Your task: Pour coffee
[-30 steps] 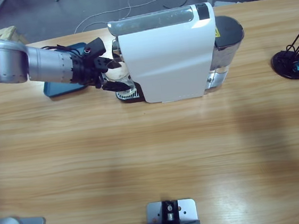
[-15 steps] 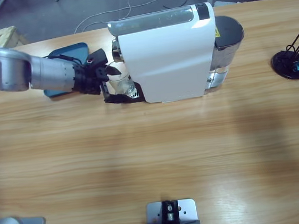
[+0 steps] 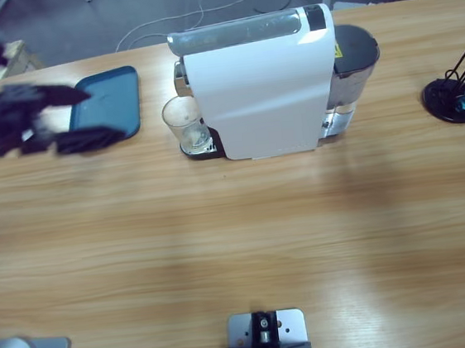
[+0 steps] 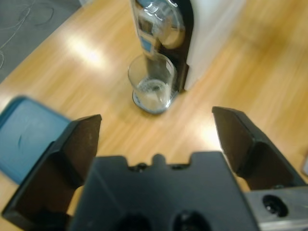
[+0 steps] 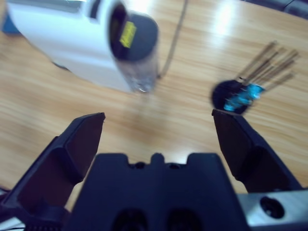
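High view: we log left gripper [image 3: 36, 128] withdrawn from coffee machine [image 3: 265, 87], jaws wide; tumbler [image 3: 184, 125] left under spout, ready for brewing.

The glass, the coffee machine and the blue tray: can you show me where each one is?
glass [image 3: 184, 122]: high view, on its clear side wall.
coffee machine [image 3: 265, 87]: high view, on its white top face.
blue tray [image 3: 112, 99]: high view, on its bare flat bottom.
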Controlling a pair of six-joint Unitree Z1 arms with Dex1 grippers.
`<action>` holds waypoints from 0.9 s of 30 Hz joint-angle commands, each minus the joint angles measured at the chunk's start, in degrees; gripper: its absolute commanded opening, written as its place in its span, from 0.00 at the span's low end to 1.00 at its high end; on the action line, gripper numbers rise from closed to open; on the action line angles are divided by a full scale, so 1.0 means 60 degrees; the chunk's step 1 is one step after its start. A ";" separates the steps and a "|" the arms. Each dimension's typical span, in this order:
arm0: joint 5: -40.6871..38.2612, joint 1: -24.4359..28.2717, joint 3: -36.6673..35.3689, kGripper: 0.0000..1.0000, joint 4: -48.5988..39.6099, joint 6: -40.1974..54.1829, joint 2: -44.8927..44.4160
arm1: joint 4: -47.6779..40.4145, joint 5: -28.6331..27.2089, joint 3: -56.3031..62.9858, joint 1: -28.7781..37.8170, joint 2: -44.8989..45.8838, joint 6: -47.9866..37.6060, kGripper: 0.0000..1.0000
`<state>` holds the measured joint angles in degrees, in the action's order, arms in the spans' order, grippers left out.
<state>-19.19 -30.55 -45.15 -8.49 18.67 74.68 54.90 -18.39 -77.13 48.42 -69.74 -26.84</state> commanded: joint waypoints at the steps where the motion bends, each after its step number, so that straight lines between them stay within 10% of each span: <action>1: 0.0547 -0.0361 0.0458 1.00 -0.1764 -0.0710 -0.1791 | 0.0891 0.1674 -0.4852 -0.1815 -0.4712 0.2025 0.00; 9: 0.0940 -0.0505 0.0722 1.00 -0.1740 -0.0710 -0.1533 | 0.2499 0.1557 -0.8418 -0.1941 -0.7894 0.2072 0.00; 27: 0.1075 -0.0505 0.0836 1.00 -0.1401 -0.0695 -0.0827 | 0.3170 0.2377 -0.8555 -0.1997 -0.8409 0.2042 0.00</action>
<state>-13.65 -32.83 -41.28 -17.98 15.06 66.78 72.16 -6.78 -128.69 36.13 -117.30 -14.98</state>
